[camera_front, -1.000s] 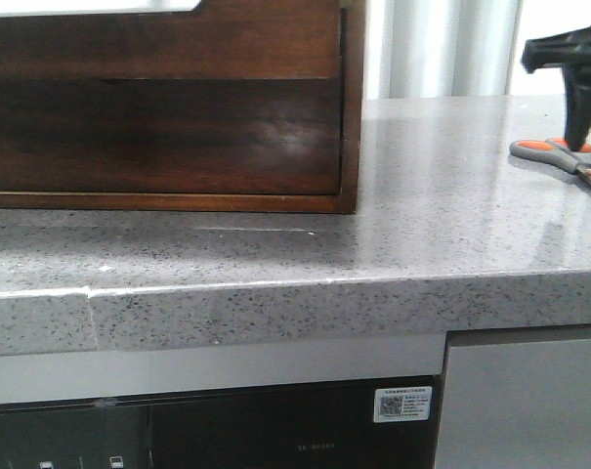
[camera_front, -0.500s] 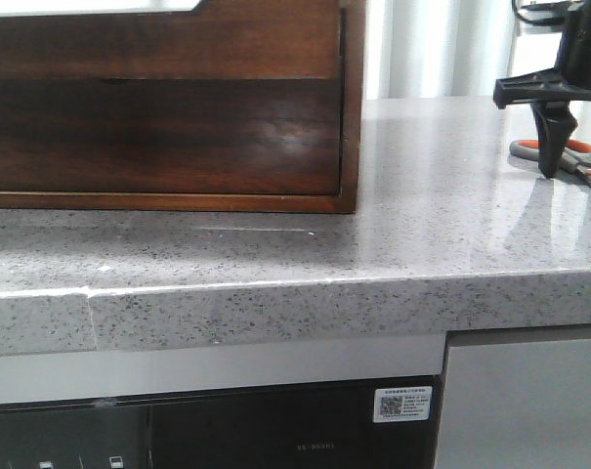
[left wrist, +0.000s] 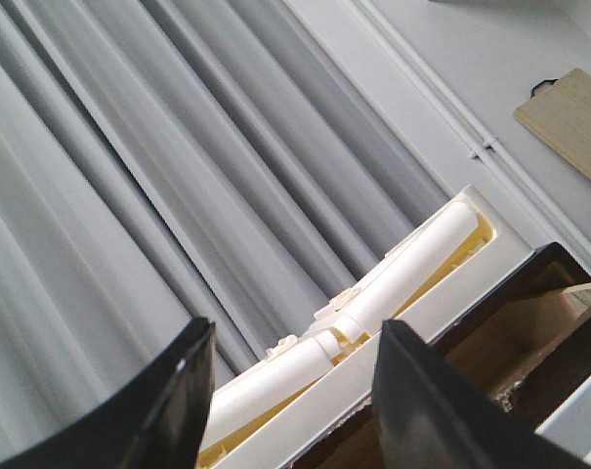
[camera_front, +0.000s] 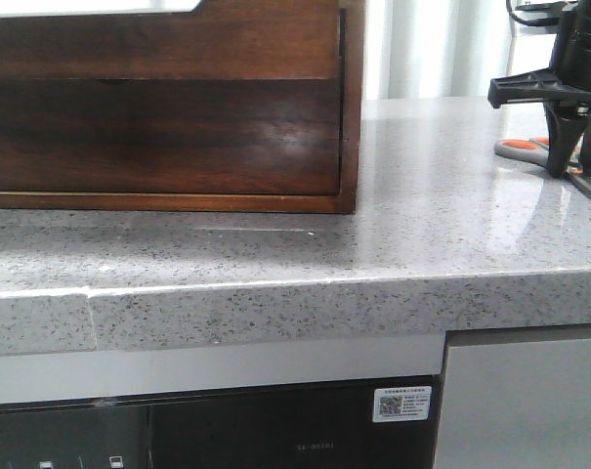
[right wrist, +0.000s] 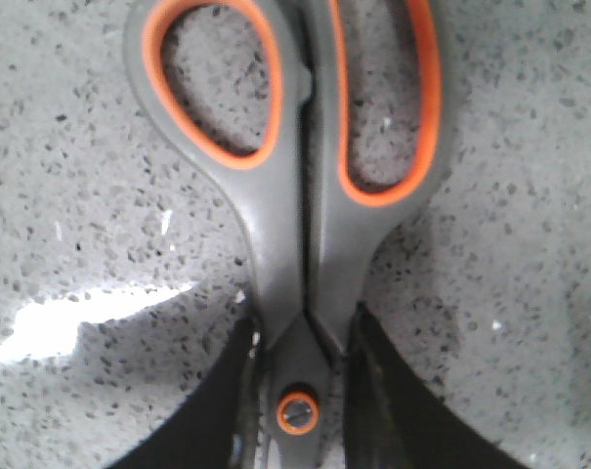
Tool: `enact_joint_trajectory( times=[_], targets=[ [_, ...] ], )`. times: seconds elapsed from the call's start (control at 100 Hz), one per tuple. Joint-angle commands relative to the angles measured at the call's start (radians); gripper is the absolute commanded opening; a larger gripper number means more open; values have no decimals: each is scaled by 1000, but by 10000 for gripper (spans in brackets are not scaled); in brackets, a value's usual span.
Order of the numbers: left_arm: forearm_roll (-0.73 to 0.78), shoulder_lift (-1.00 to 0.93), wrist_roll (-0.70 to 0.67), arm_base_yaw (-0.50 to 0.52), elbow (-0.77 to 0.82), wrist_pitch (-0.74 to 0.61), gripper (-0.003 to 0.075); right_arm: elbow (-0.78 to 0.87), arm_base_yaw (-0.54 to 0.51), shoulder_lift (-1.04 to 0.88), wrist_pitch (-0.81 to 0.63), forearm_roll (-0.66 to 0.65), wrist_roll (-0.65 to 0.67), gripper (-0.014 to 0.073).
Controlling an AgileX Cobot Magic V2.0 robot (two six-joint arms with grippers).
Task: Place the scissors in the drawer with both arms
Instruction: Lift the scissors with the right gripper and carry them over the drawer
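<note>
Right claw [right wrist: 297, 376] pinched scissors [right wrist: 295, 176] at pivot, flat on desk [camera_front: 422, 225] at 3 o'clock. Left claw [left wrist: 290, 391] spread, empty. Drawer [camera_front: 158, 137] sat closed; scissors shifted slightly left.

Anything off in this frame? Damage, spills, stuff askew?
Nothing stands out. The scissors lie flat and closed on the counter, with the right gripper straddling them near the pivot. The drawer is shut and sits flush. The left gripper is open, holding nothing. No spills seen.
</note>
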Motion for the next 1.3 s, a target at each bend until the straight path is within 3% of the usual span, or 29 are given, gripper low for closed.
enact_joint_trajectory(
  times=[0.0,0.3,0.5,0.75,1.02,1.29],
  targets=[
    [-28,11,-11,1,-33,-52,348,-20,5,-46,3,-22,-51,-72],
    [-28,11,-11,1,-33,-52,348,-72,44,-224,-106,117,-163,-73],
    [-28,11,-11,1,-33,-49,348,-220,105,-341,-126,268,-343,-74],
    [-28,11,-11,1,-33,-49,348,-401,260,-407,-127,391,-526,-74],
    [-28,11,-11,1,-33,-49,348,-426,490,-391,-68,469,-838,-74],
    [-28,11,-11,1,-33,-49,348,-426,602,-310,-31,469,-915,-74]
  ],
)
